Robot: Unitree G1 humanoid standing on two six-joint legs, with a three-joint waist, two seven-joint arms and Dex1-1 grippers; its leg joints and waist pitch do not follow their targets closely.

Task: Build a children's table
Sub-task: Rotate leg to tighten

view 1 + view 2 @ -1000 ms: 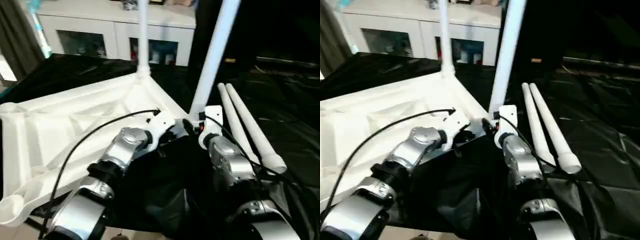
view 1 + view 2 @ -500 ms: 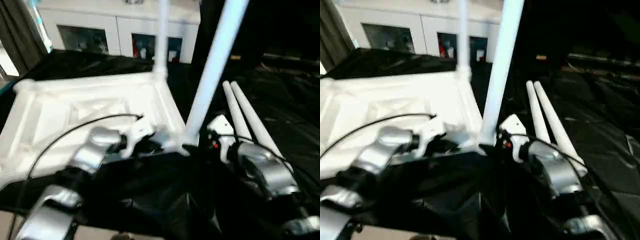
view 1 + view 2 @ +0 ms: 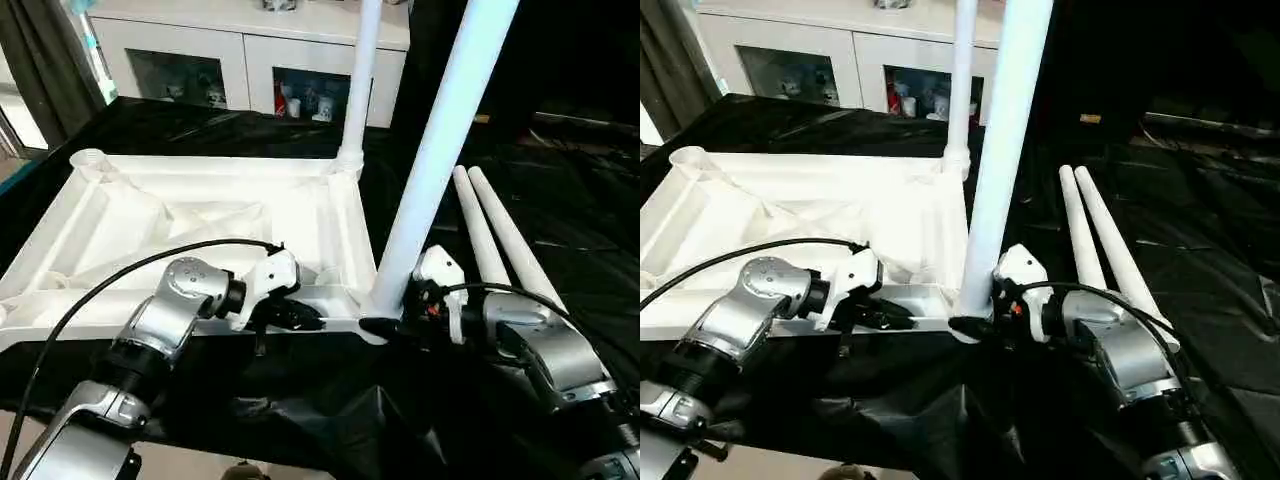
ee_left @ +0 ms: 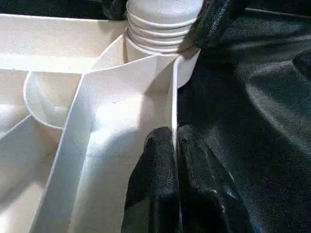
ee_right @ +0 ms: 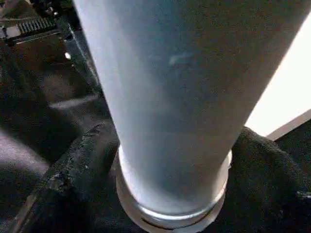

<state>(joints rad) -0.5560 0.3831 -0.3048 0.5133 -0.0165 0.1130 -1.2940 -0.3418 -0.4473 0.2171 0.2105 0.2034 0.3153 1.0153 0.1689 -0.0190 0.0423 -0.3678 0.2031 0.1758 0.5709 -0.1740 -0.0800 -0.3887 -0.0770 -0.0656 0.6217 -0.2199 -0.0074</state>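
The children's table top [image 3: 200, 215] lies upside down on black cloth, ribs up. One white leg [image 3: 358, 90] stands in the far right corner socket. Another leg [image 3: 440, 150] stands in the near right socket. Two loose legs [image 3: 500, 245] lie on the cloth to the right. My left gripper [image 3: 303, 320] is shut on the thin near rim wall, one finger [image 4: 155, 184] on each side of it, close to that near socket. My right gripper [image 3: 388, 325] is shut on the base of the near leg; its fingers [image 5: 82, 165] hug the leg [image 5: 170, 97] just above the socket.
A white cabinet with glass doors [image 3: 200, 65] stands behind the table. Black cloth [image 3: 570, 190] covers the work surface and hangs over its near edge. A dark curtain [image 3: 40, 70] hangs at the far left.
The table top has turned, while the camera barely moved. My right gripper's fingers have drawn in a little around the near leg. The left gripper stays pinched on the rim.
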